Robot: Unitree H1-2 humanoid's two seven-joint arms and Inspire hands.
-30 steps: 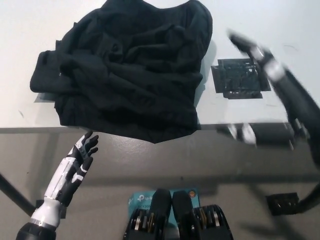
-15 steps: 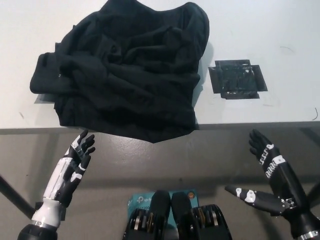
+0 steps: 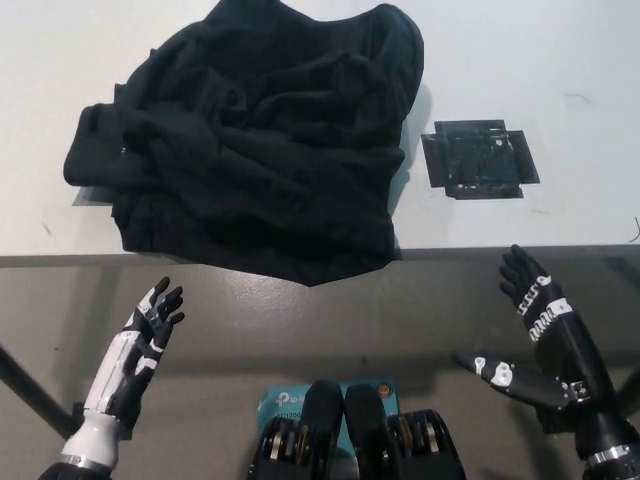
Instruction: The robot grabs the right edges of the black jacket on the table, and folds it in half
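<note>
1. The black jacket (image 3: 255, 150), a crumpled fabric heap, lies on the white table (image 3: 520, 60) left of its middle, its near hem drooping a little over the near edge. It looks bunched in thick, layered folds with no sleeve spread out flat, which would fit a jacket already doubled over as well as one merely dumped there; the picture does not settle which.
2. The white left hand (image 3: 145, 335) hangs below the near table edge at the near left, fingers apart and holding nothing.
3. The black right hand (image 3: 530, 335) sits at the near right, also below the table edge, fingers spread wide and empty, well apart from the cloth.
4. Neither hand touches the jacket, so any judgement of the step rests on the cloth alone.
5. If a fold of the right edge is what remains, the grip wants to land on the jacket's right border, near the far corner and near the near corner (two spaced points keep the edge straight while it travels).
6. The cloth is limp and dark, so layers are hard to tell apart; pinching only the top layer would drag a wrinkle instead of the whole side.
7. The black square patch of tape (image 3: 478, 160) lies flat on the table just right of the jacket, apart from it; a low reach could scuff it.
</note>
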